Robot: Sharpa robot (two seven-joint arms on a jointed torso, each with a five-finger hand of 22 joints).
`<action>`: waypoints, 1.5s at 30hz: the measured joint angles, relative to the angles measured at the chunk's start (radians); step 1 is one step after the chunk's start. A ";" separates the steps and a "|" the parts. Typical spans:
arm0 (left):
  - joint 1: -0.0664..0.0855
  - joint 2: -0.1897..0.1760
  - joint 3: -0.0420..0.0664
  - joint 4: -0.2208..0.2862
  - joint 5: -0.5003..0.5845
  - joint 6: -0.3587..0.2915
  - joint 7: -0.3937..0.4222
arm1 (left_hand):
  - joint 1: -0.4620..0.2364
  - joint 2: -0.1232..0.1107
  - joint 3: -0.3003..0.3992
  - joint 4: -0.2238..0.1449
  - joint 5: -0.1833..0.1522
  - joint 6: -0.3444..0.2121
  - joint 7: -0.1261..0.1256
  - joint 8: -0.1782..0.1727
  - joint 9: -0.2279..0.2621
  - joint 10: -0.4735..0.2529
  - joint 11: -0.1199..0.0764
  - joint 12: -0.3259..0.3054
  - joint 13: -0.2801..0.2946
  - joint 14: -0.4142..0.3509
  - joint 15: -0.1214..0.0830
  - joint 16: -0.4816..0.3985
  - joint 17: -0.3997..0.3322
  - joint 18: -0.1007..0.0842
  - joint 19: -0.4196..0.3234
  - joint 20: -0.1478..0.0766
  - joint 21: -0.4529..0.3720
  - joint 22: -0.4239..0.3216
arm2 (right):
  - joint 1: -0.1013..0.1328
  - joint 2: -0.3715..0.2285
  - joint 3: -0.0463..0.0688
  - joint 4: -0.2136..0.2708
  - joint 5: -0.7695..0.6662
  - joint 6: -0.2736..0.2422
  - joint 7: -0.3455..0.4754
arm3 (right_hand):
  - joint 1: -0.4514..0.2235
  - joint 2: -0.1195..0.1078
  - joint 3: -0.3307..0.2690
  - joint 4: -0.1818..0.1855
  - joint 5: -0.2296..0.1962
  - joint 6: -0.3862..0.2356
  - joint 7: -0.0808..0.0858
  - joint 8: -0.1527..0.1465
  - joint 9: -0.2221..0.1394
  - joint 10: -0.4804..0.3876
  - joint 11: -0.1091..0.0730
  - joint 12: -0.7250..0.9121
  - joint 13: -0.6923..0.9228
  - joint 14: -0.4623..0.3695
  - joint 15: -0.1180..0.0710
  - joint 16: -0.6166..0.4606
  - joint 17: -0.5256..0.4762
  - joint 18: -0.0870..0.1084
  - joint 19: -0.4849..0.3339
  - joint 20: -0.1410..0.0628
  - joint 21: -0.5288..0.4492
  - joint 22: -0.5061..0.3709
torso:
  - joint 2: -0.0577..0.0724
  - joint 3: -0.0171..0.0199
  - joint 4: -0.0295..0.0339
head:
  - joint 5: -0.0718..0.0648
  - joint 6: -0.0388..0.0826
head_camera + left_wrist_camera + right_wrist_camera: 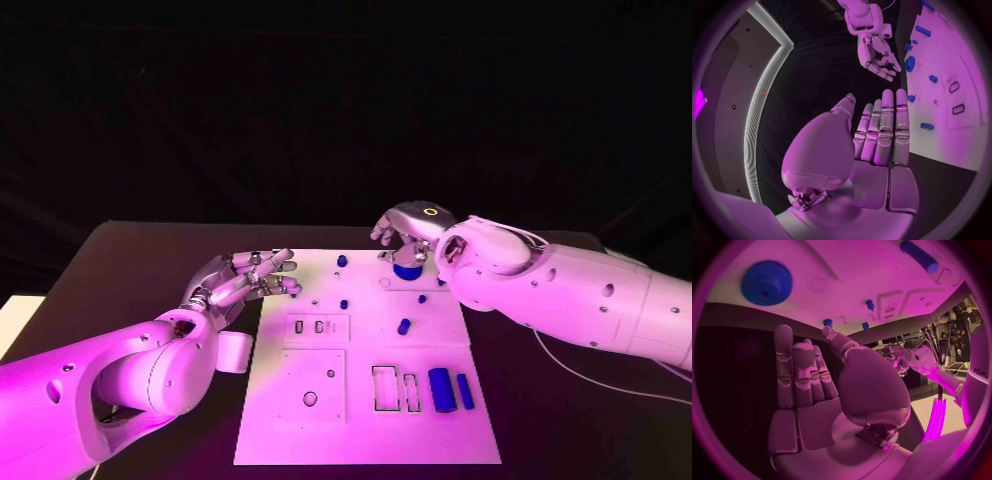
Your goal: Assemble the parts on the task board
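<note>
The white task board [368,430] lies in the middle of the black table. A round blue gear [408,270] sits near its far edge; it is also seen as the gear [767,282] and the gear [909,63]. My right hand [408,235] hovers just beyond and above it, fingers apart and holding nothing; its palm [811,380] is bare. My left hand [245,280] hangs at the board's left edge with straight, empty fingers [879,135]. Small blue pegs [345,301] [423,298] and a short blue piece [404,325] stand mid-board.
Two long blue bars [443,390] [466,392] lie at the board's near right, beside empty rectangular slots [387,388]. Another small peg [342,260] stands at the far left of the board. Bare black table [144,260] surrounds the board.
</note>
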 measured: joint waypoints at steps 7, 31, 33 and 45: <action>0.000 0.000 0.000 -0.007 0.000 0.003 -0.001 | 0.000 0.000 0.000 0.000 0.000 0.000 0.000 0.000 0.000 0.000 0.000 0.000 0.000 0.000 0.000 0.000 0.000 0.000 0.000 0.000 0.000 0.000 | 0.013 -0.085 0.004 0.019 0.123 0.038 -0.036 | -0.025 -0.043 -0.126 0.066 0.077 -0.013 -0.038 0.000 -0.001 0.198 -0.062 0.191 0.167 -0.002 -0.041 0.226 0.245 -0.040 0.132 -0.040 0.197 0.293 | -0.005 0.0045 -0.0105 | -0.002 0.004; 0.000 0.005 0.000 -0.016 0.001 0.014 -0.005 | 0.000 0.000 0.000 0.000 0.000 0.000 0.000 0.000 0.000 0.000 0.000 0.000 0.000 0.000 0.000 0.000 0.001 0.000 0.000 0.000 0.000 -0.001 | -0.007 -0.029 0.001 -0.075 0.234 0.188 -0.083 | 0.075 -0.001 -0.291 0.187 0.101 -0.029 -0.031 0.012 0.004 0.122 -0.058 0.718 0.799 -0.002 -0.041 0.380 0.422 -0.055 0.159 -0.033 0.313 0.469 | -0.006 0.0045 -0.0115 | -0.001 -0.003; 0.000 0.005 0.000 -0.016 0.001 0.014 -0.005 | 0.000 0.000 0.003 -0.002 0.000 0.000 0.000 0.000 0.000 0.000 0.000 0.000 0.000 0.000 0.000 0.000 0.002 0.000 0.000 0.000 0.000 -0.001 | -0.008 -0.028 0.000 -0.075 0.234 0.193 -0.084 | 0.081 0.004 -0.290 0.190 0.101 -0.022 -0.031 0.019 0.005 0.129 -0.057 0.738 0.822 -0.002 -0.041 0.380 0.425 -0.055 0.159 -0.032 0.313 0.473 | -0.006 0.0045 -0.0115 | -0.001 -0.003; 0.000 0.005 0.000 -0.018 0.002 0.016 -0.005 | 0.000 0.000 0.003 -0.003 0.000 0.000 0.000 0.000 0.000 0.000 0.000 0.000 0.000 0.000 0.000 0.000 0.003 0.000 0.000 0.000 0.000 -0.001 | -0.009 -0.023 0.000 -0.087 0.230 0.210 -0.091 | 0.092 0.014 -0.285 0.195 0.105 -0.011 -0.033 0.023 0.007 0.139 -0.061 0.779 0.872 -0.002 -0.041 0.387 0.434 -0.055 0.163 -0.029 0.322 0.484 | -0.006 0.0039 -0.0110 | -0.004 -0.006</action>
